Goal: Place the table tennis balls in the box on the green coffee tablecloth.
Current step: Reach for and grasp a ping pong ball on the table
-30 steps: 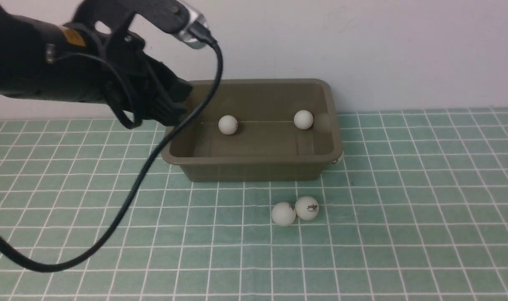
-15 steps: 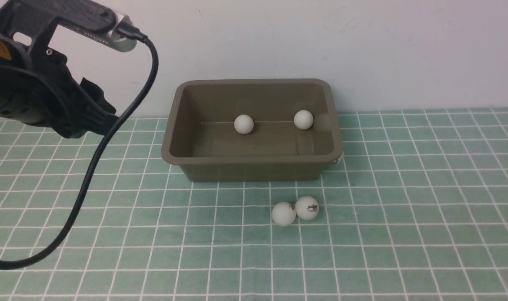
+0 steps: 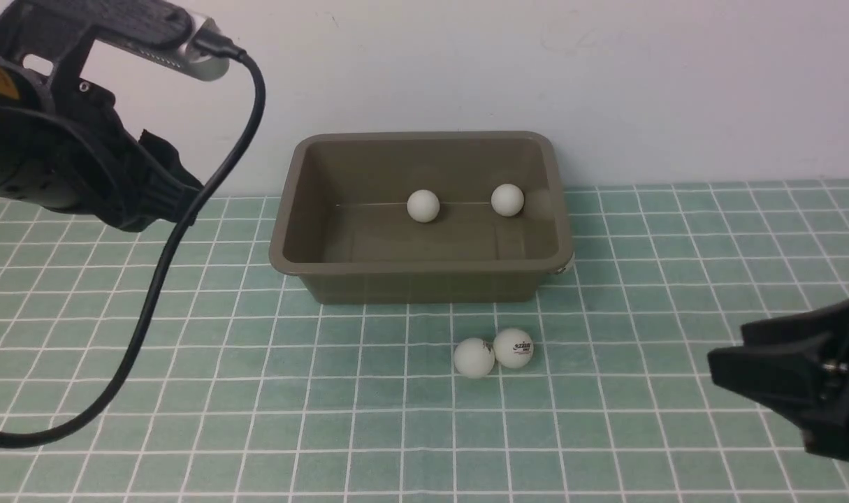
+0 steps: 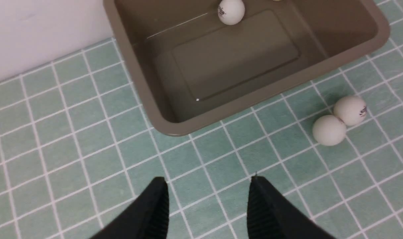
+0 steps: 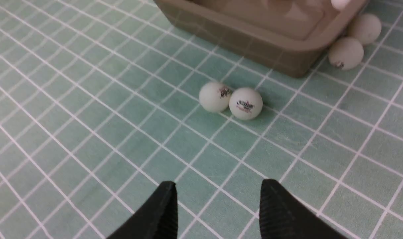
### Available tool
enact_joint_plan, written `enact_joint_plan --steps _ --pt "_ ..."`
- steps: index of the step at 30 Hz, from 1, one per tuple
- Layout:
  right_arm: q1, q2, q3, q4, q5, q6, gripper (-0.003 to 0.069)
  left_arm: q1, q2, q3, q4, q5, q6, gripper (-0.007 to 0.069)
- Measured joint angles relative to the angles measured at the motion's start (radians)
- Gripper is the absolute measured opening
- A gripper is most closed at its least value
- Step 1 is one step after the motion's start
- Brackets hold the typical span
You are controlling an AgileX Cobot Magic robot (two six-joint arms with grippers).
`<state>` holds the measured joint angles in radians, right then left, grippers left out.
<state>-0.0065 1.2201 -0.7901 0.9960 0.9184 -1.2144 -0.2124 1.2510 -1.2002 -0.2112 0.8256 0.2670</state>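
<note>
Abt halfway imo: 2 balls in the box, at least 2 more touching just in front of it on the cloth, left hand & right hand both spread open, empty.

Count: one box; one green coffee tablecloth; table tennis balls: two inside the box, two on the tablecloth just near of it, plus two beside a box corner, seen only from the right wrist.
</note>
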Motion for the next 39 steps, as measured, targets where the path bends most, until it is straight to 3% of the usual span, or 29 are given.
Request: enact_joint_plan --steps 10,15,26,39 --pt "0.120 0.092 -0.174 -0.111 0.011 0.029 0.0314 0.000 0.029 0.001 -0.299 0.005 0.333 0.0300" --pt "0.212 0.175 -0.195 -0.176 -0.034 0.097 0.0314 0.000 0.030 0.001 -0.368 0.005 0.412 0.0300" --pt "0.288 0.368 -0.275 -0.203 -0.099 0.154 0.0325 0.000 0.030 0.001 -0.380 0.006 0.436 0.0300" --pt "0.289 0.530 -0.341 -0.187 -0.153 0.193 0.0484 0.000 0.030 0.001 -0.379 0.047 0.438 0.0300"
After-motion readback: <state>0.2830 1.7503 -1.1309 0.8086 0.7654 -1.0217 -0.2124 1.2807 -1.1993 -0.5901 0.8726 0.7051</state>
